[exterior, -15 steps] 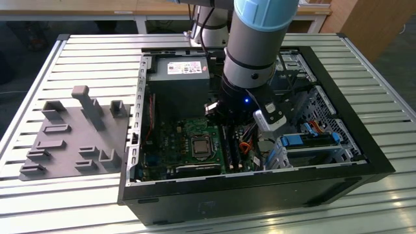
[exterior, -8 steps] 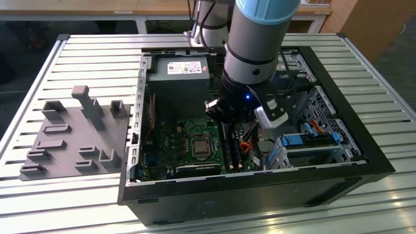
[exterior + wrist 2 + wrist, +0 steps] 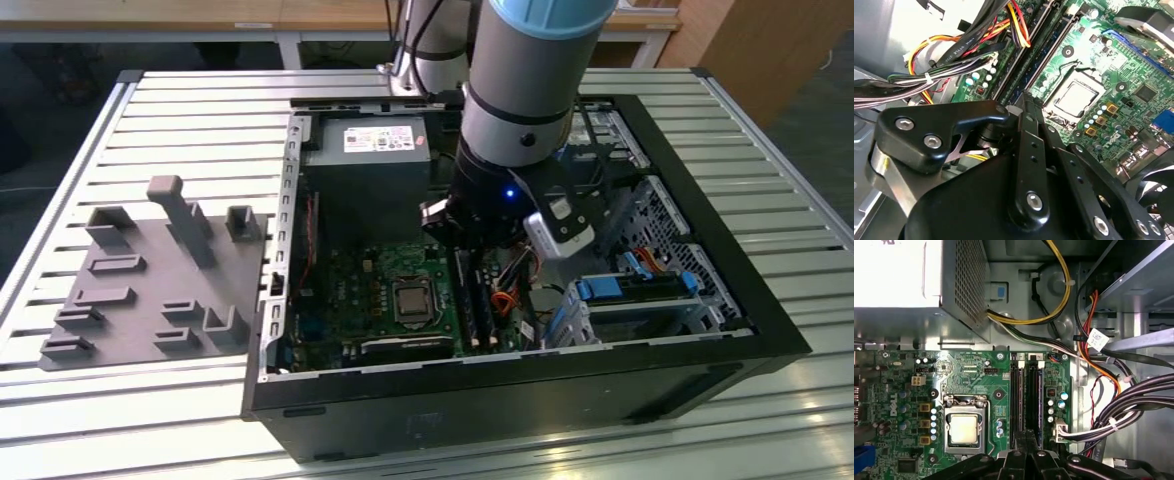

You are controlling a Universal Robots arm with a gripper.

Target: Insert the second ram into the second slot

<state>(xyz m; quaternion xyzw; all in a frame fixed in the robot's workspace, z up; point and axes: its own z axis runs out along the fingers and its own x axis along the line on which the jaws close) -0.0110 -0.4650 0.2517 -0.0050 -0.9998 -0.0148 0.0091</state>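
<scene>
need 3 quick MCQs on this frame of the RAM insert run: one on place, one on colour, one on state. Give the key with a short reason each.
1. The claw is over:
A) the power supply
B) the memory slots
C) the grey fixture plate

2. The motherboard is:
A) red
B) green
C) white

3. The processor is:
A) under a fan cooler
B) buried under cables
C) bare, with its metal lid showing

Key:
1 B: in the first wrist view the claw sits at the end of the memory slots, beside the processor.
2 B: the board reads green in both wrist views.
3 C: the silver lid lies uncovered in its socket.
</scene>
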